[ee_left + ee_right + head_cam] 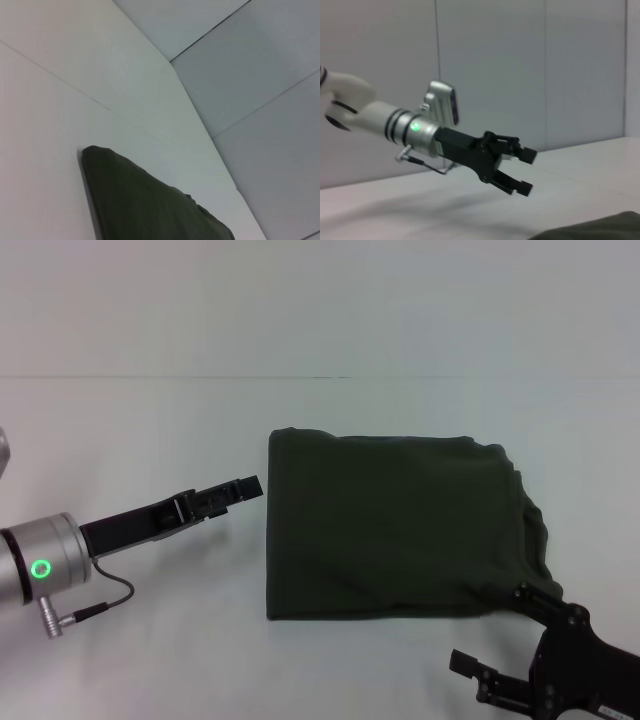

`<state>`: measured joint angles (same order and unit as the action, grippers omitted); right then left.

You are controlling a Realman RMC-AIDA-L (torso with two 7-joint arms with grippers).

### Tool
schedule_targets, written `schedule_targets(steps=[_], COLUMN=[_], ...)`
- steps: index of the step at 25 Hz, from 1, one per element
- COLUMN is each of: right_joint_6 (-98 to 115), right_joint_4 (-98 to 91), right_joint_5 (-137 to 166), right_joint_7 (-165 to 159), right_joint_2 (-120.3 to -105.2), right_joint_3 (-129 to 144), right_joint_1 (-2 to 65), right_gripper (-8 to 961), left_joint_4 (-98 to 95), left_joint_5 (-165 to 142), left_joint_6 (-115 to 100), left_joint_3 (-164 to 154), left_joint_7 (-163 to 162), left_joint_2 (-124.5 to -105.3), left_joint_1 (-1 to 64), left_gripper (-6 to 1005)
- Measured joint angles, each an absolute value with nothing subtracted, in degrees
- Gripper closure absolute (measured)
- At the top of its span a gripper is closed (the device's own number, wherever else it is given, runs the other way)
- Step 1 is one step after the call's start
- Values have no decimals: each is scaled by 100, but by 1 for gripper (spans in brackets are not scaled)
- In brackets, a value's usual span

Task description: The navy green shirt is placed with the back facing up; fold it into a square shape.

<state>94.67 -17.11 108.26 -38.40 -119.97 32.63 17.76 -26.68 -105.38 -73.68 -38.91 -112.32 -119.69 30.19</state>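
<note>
Both end effectors stand spread and hold nothing. The left end effector (pixel 250 487) hovers just beside the shirt's (pixel 390 525) left edge; the right end effector (pixel 500 655) sits near its front right corner. The shirt lies folded, roughly square, mid-bench (pixel 150 660).

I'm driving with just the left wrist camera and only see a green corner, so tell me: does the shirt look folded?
Observer: Yes. In the head view the navy green shirt lies as a rough square on the table.
Operator: Where's my left gripper?
Observer: The left gripper is beside the shirt's left edge, apart from it, open.
Operator: And the other one?
Observer: The right gripper is open by the shirt's near right corner.
</note>
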Motion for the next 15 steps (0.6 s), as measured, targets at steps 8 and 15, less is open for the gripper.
schedule_targets(steps=[8, 15], right_joint_6=[8683, 7871], right_joint_4=[-1250, -966], right_joint_5=[10764, 10715], right_joint_7=[-3491, -3551], right_joint_2=[-12015, -12011], right_joint_3=[2969, 2978], right_joint_1=[1945, 2315], right_gripper=[97, 96], left_joint_4=[-2655, -2654], left_joint_5=[-10539, -10538], left_joint_6=[-7371, -7447], left_joint_3=[-3962, -3970], left_joint_7=[-11080, -11042], left_joint_2=[-11998, -12005], left_joint_1=[3041, 2983], left_gripper=[50, 50])
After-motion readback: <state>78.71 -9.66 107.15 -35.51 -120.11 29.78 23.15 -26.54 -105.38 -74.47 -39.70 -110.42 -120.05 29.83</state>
